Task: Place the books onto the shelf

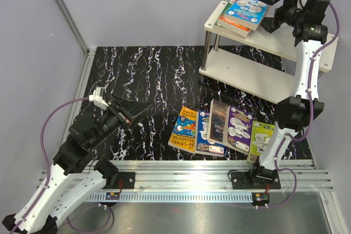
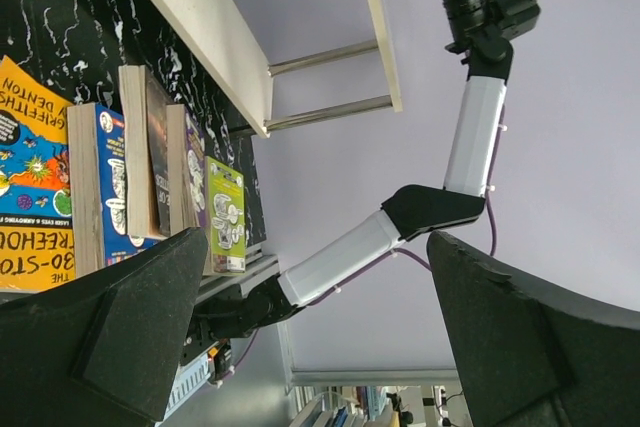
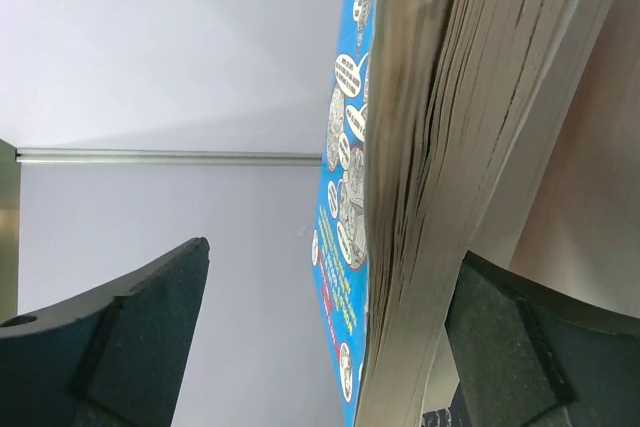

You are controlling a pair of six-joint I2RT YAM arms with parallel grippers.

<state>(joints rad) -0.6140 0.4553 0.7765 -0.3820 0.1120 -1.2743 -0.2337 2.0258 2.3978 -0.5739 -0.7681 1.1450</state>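
The shelf (image 1: 258, 72) stands at the back right, a two-tier pale board rack on metal posts. On its top board lies a short stack of books with a blue-covered book (image 1: 245, 5) uppermost. My right gripper (image 1: 262, 9) is open astride that book's near edge. In the right wrist view the blue book (image 3: 345, 197) and its page edges run between the spread fingers (image 3: 130, 337), with a wide gap on the cover side. Several more books lie in a row on the table: orange (image 1: 185, 130), blue (image 1: 208, 132), dark (image 1: 219, 120), purple (image 1: 239, 129), lime-green (image 1: 262, 137). My left gripper (image 1: 141, 114) hangs open over the table, left of the row.
The left wrist view shows the row of books (image 2: 110, 177), the shelf boards (image 2: 200, 27) and the right arm (image 2: 470, 137) beyond my empty left gripper (image 2: 320, 327). Grey walls close in the black marbled table (image 1: 142, 75). An aluminium rail (image 1: 186, 171) runs along the near edge.
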